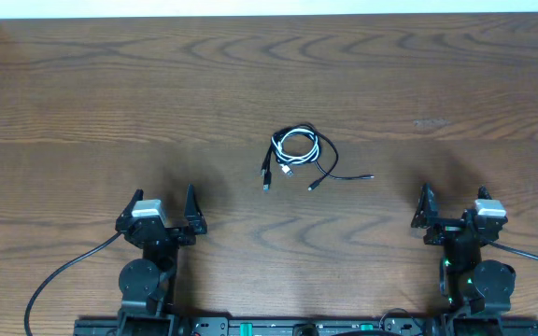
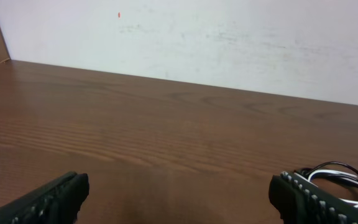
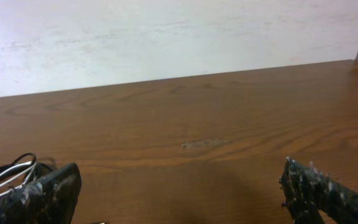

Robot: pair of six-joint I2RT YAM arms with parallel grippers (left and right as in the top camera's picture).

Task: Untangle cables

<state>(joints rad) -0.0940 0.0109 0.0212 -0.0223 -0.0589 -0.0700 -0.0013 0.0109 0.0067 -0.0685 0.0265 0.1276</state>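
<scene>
My left end effector (image 1: 164, 200) and right end effector (image 1: 454, 200) both stand wide open and hold nothing, raised at the near edge of the bench (image 1: 82, 84). Between them and further out, the black cables (image 1: 348, 176) and white cable (image 1: 294, 140) lie coiled together. I judge the untangling is not yet begun. The next move calls for reaching in to pinch one loose plug end.

My tally on the one table (image 1: 110, 93)
I count three cables (image 1: 281, 154): two black cables (image 1: 353, 176) and one white cable (image 1: 293, 144). I have two grippers, my left gripper (image 1: 164, 196) and right gripper (image 1: 453, 192), each with two fingers (image 1: 192, 210).
</scene>
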